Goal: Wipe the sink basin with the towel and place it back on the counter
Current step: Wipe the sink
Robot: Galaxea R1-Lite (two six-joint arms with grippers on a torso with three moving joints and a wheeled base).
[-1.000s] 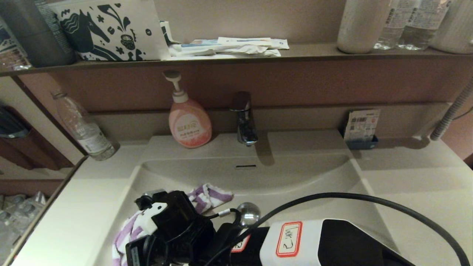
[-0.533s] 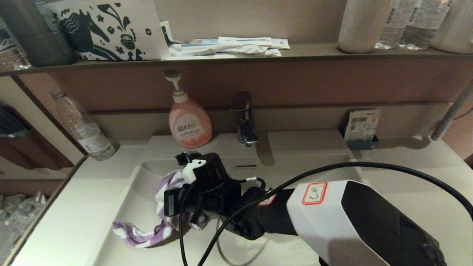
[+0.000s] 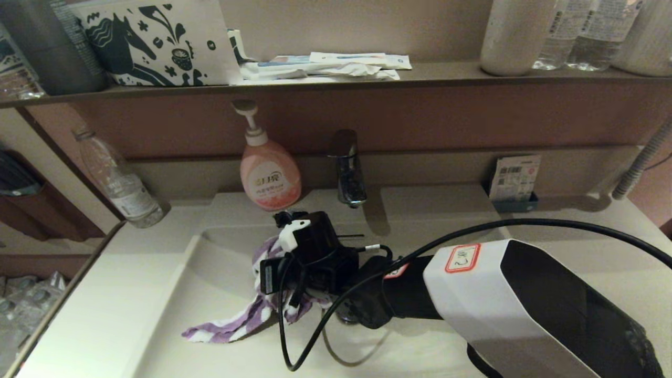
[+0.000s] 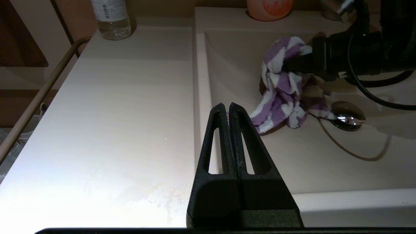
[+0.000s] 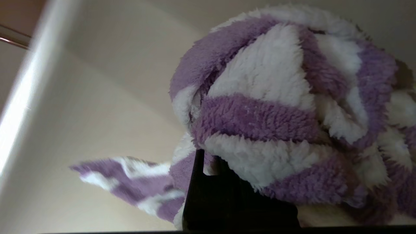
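Two hands show here: the right hand (image 3: 273, 257) is clamped on the towel (image 3: 247, 315), bunched up inside the sink basin (image 3: 220, 273) toward its left half, with one striped end trailing down onto the basin floor beside the chrome drain plug (image 4: 347, 115). Its black cable loops over the bowl. The left hand (image 4: 229, 109), fingers pressed together and holding nothing, hovers over the counter (image 4: 113, 113) at the basin's left rim.

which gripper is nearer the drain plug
Right. The right gripper, shut on the towel, hangs just beside the drain plug; the left gripper sits back over the basin's left rim.
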